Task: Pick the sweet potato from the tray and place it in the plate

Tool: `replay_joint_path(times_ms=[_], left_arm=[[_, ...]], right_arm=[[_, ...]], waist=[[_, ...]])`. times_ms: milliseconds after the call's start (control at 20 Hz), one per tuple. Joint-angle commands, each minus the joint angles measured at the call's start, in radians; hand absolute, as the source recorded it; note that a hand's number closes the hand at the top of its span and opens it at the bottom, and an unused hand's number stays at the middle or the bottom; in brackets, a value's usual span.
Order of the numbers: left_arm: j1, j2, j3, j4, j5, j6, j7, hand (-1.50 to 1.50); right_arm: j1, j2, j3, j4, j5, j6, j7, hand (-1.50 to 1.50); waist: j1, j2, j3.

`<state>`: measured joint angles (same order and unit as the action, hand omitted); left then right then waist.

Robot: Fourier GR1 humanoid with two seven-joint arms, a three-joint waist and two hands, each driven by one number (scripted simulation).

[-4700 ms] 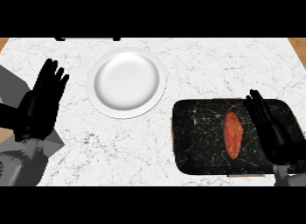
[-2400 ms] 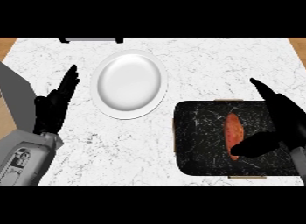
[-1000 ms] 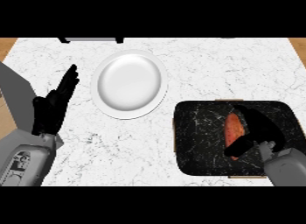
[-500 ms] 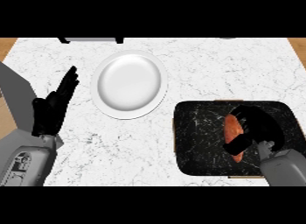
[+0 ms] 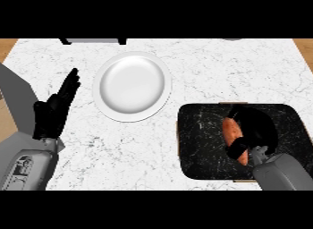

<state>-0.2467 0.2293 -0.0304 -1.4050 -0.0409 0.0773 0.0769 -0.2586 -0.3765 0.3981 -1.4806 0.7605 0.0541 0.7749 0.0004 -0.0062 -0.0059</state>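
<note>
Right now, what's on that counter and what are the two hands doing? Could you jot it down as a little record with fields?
counter: white marbled top
plate: white, round, nothing on it, left of the tray
tray: black, at the right
sweet potato: orange, in the tray, partly hidden by the hand
right hand: over the tray, fingers curled round the sweet potato
left hand: open, fingers up, resting at the left beside the plate
task stage: sweet potato grasped, not yet on the plate

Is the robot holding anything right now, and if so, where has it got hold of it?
Yes. Its right hand is curled round the sweet potato, along its right side, over the dark tray. The left hand is open, holding nothing.
</note>
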Motion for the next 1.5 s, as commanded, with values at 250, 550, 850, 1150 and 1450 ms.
replay_joint_path(times_ms=[250,550,850,1150,1450], left_arm=[[0.024,0.021,0.023,-0.002,0.003,-0.019,-0.002,0.0],[-0.013,-0.014,0.0,-0.035,-0.001,-0.017,0.033,0.0],[0.017,-0.045,-0.017,-0.026,-0.03,0.0,0.034,0.0],[-0.036,0.022,0.05,-0.015,0.014,-0.068,0.045,0.0],[-0.096,0.004,0.06,0.04,0.01,-0.067,0.016,0.0]], right_arm=[[-0.072,-0.016,-0.015,-0.17,0.178,-0.234,-0.104,1.5],[-0.226,0.082,0.021,-0.221,0.183,-0.194,-0.137,1.5],[-0.341,0.244,0.043,-0.171,0.154,-0.119,-0.109,1.5],[-0.568,0.372,-0.048,0.22,0.085,-0.209,-0.165,1.5],[-0.677,0.375,0.084,0.51,-0.049,-0.442,-0.229,1.5]], waist=[[0.0,0.003,0.006],[0.011,0.005,0.006],[0.009,0.007,0.005],[0.024,0.012,0.006],[0.039,0.016,0.005]])
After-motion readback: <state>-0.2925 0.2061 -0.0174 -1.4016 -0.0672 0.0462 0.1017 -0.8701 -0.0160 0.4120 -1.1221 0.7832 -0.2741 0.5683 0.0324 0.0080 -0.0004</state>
